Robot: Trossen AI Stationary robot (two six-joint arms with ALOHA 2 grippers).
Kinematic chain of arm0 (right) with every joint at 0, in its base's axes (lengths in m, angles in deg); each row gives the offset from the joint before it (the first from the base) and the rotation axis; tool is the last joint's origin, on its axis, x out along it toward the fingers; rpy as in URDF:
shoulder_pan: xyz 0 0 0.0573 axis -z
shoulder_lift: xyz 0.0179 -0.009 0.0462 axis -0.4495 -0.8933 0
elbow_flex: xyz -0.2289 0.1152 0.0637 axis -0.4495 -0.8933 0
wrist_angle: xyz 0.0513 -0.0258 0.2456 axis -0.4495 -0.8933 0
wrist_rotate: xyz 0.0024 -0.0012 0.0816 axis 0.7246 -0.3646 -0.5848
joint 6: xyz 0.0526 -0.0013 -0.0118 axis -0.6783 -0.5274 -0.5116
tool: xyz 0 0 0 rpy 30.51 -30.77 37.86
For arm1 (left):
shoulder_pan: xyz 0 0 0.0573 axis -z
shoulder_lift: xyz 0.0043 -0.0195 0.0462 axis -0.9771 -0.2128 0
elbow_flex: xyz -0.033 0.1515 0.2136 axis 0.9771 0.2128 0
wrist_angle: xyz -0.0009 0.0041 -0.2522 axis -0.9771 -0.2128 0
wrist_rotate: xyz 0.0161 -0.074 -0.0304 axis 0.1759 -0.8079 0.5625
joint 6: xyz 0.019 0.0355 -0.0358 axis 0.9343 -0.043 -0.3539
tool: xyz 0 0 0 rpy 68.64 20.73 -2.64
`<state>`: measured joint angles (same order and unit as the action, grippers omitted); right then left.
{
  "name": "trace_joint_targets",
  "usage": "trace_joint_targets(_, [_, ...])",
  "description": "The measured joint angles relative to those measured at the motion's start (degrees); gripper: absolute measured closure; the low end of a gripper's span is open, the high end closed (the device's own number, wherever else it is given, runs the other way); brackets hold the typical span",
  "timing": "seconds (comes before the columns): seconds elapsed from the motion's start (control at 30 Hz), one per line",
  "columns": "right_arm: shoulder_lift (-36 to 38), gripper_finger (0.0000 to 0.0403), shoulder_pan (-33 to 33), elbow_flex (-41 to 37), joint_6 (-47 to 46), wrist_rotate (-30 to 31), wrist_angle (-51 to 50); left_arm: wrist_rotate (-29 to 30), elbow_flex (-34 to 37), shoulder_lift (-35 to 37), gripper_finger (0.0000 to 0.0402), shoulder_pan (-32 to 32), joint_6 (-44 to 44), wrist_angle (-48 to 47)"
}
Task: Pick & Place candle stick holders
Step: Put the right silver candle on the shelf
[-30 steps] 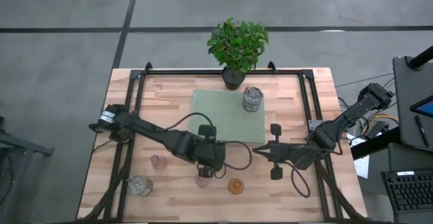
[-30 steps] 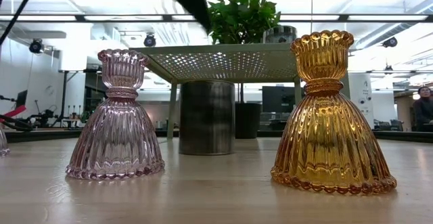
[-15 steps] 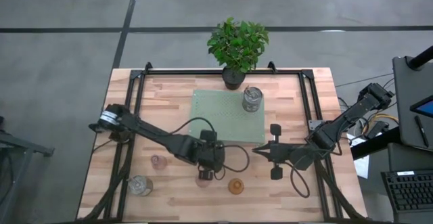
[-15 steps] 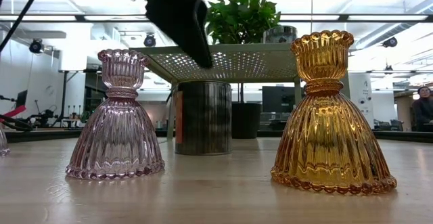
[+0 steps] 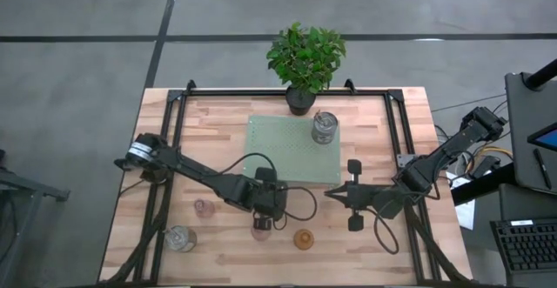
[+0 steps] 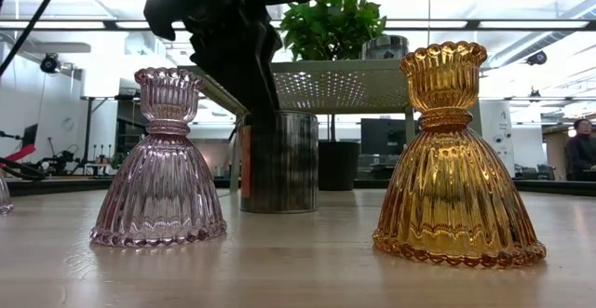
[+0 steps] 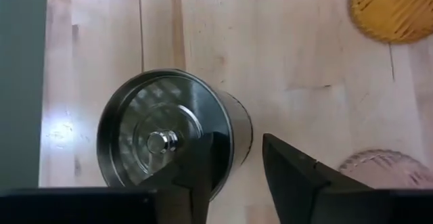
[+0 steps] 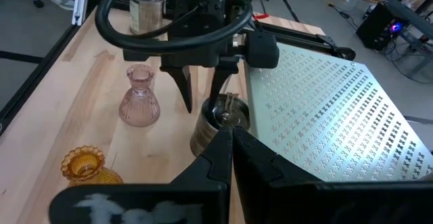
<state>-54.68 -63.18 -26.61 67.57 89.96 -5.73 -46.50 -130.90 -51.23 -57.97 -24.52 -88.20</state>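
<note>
No legible text, label, brand, number or sign found in any view. The candle stick holders, the table and the arms carry no readable markings.

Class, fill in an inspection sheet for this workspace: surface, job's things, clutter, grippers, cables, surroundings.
Surface: wooden table with a green perforated platform.
Job's things: silvery holder under the left gripper; another silvery holder on the platform; a third at the table's near left. Pink holders; amber holder.
Clutter: nothing seen.
Grippers: left gripper open, fingers straddling the silvery holder's rim. Right gripper waits mid-table, shut.
Cables: black cable looping off the left arm.
Surroundings: potted plant; a seated person far off.
</note>
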Motion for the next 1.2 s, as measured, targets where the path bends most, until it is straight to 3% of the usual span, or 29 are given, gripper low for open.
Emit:
trace_joint_targets(0.27, [-0.02, 0.0394, 0.0, 0.0, 0.15, 0.0, 0.12, -0.28, 0.3, -0.62, 0.0392, -0.17, 3.16, 0.22])
trace_joint_targets(0.5, [-0.02, 0.0394, 0.0, 0.0, 0.15, 0.03, 0.17, -2.78, 0.19, -1.33, 0.0399, -0.15, 1.04, 0.43])
trace_joint_targets(0.77, [-0.04, 0.0394, 0.02, -0.11, 0.59, 0.03, 0.08, -4.51, -5.13, -1.59, 0.0401, 1.65, 1.33, -2.66])
trace_joint_targets(1.2, [-0.04, 0.0394, 0.02, -0.11, 0.59, 0.03, 0.03, -3.92, -6.73, -1.55, 0.0401, 2.01, 1.22, -3.39])
